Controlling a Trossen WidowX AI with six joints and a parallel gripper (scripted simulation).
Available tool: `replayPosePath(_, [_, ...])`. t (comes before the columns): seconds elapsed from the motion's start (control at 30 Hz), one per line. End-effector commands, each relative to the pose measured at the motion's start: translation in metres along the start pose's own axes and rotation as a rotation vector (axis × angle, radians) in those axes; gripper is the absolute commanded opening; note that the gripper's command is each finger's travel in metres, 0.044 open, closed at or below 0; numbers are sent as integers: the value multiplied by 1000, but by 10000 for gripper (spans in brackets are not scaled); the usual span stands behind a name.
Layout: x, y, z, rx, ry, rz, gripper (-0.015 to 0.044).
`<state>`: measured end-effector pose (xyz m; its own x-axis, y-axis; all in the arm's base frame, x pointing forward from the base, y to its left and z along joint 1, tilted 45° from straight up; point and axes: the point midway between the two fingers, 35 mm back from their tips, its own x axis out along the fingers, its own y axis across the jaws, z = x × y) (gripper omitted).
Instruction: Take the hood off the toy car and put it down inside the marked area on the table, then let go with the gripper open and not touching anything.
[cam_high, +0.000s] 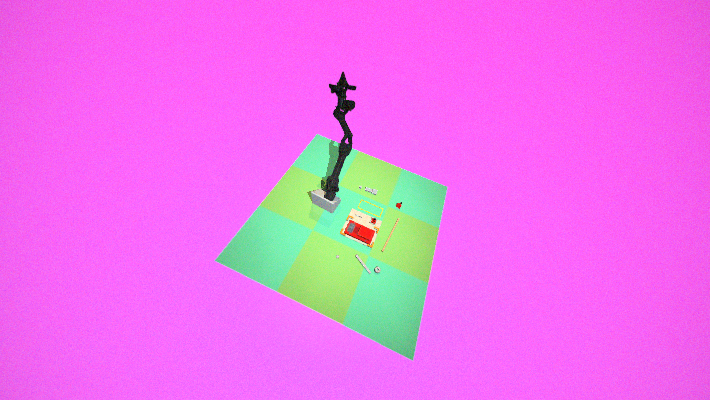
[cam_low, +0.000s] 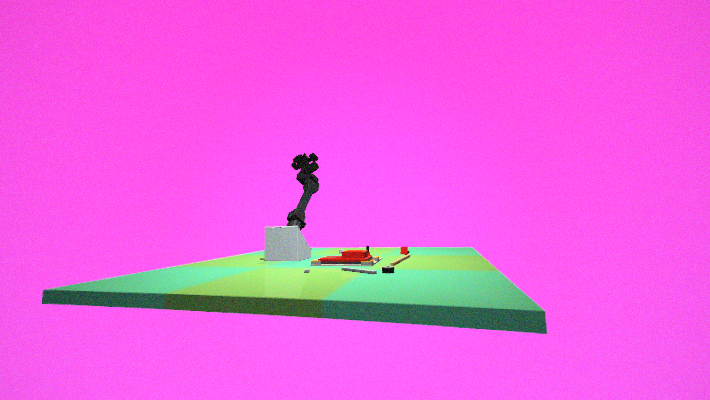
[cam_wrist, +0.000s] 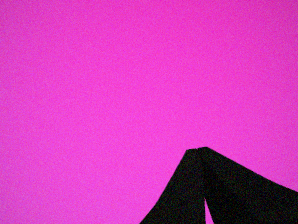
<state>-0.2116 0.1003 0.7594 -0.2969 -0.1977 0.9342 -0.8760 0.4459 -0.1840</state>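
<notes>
The red toy car lies on a cream board near the middle of the checkered table. It has a grey panel at one end; I cannot tell the hood apart at this size. The marked area, a yellow dashed rectangle, lies just behind the board. My gripper is shut and empty. It points straight up at the top of the upright arm, far above the car. The wrist view shows only the closed fingers against the magenta background.
The arm's grey base block stands left of the board. A small red piece, a wooden rod, a grey bar, a ring and small grey parts lie around.
</notes>
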Motion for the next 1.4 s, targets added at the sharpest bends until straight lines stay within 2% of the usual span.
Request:
replayPosePath(0.0, [0, 0, 0, 1, 1, 1, 26])
replayPosePath(0.23, [-4, 21, -11, 75, 88, 41, 210])
replayPosePath(0.53, [-30, 56, -59, -11, 158, 203, 440])
replayPosePath(0.97, [-87, 85, -144, -132, 309, 423, 440])
replayPosePath(1.37, [-157, 82, -228, -237, 496, 602, 440])
